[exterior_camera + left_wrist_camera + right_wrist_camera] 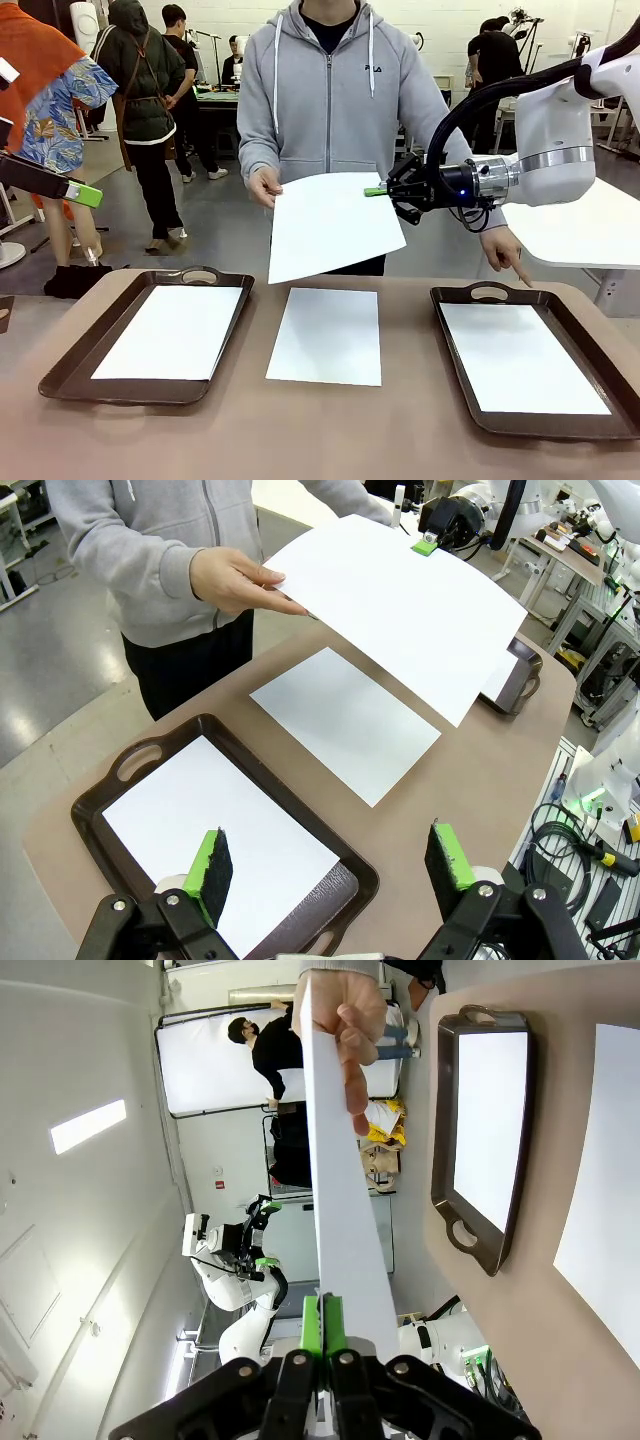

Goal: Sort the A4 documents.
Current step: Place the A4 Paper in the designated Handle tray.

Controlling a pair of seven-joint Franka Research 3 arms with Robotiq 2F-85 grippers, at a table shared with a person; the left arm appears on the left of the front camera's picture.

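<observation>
Now the right gripper (380,190) is clamped on one edge of an A4 sheet (330,225) held above the table's (400,420) far edge, the person's hand (265,187) gripping the opposite edge, apparently a handover for sorting, while the left gripper (332,865) hangs spread over the left tray (120,389).

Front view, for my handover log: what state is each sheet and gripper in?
raised sheet: in the air, held by person's hand and right gripper.
middle sheet: flat on table.
left sheet: flat in left tray.
right sheet: flat in right tray.
left gripper: open.
right gripper: shut on raised sheet.
</observation>
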